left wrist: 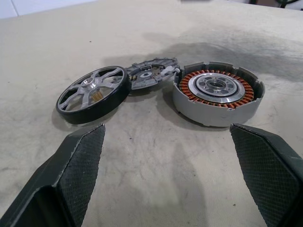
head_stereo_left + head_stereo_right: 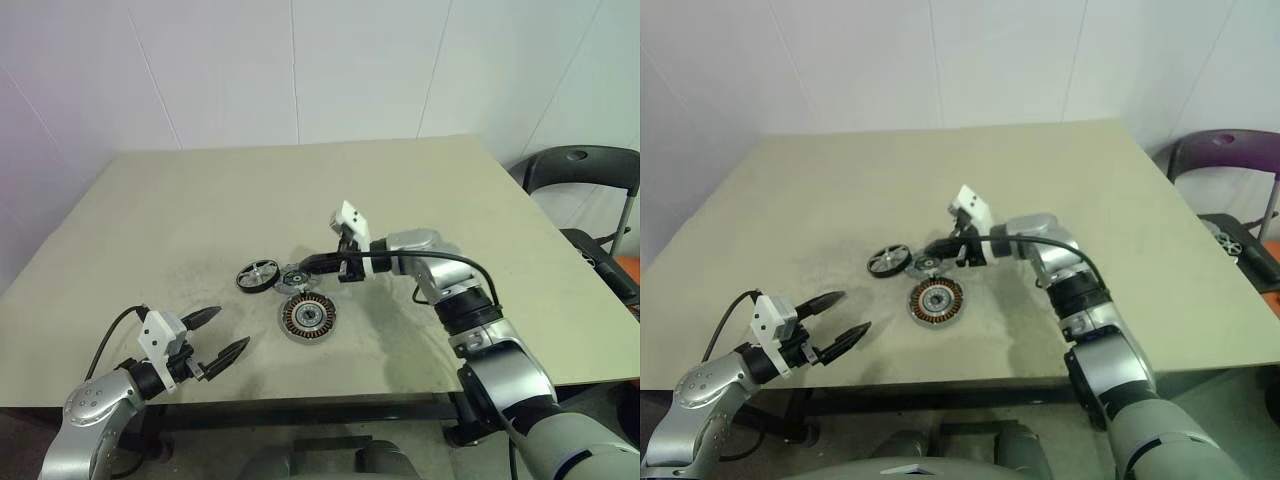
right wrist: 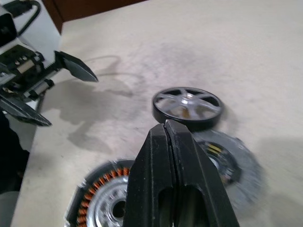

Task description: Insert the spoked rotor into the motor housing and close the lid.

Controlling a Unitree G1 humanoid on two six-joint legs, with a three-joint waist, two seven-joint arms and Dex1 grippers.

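Observation:
The spoked rotor (image 2: 258,275), silver spokes inside a dark rim, lies tilted on the table. Touching its right side is the lid (image 2: 293,277), a dull grey toothed cap that sits slightly tilted. Just in front of them stands the motor housing (image 2: 307,317), with copper windings around a silver centre. My right gripper (image 2: 303,266) reaches in from the right and hovers just above the lid. Its fingers (image 3: 165,142) are shut together with nothing between them. My left gripper (image 2: 232,328) waits open near the table's front left, pointing toward the parts, apart from them.
The beige table (image 2: 200,200) has bare surface on all sides of the three parts. A black chair (image 2: 580,170) stands off the table's right side. The front edge runs just below my left gripper.

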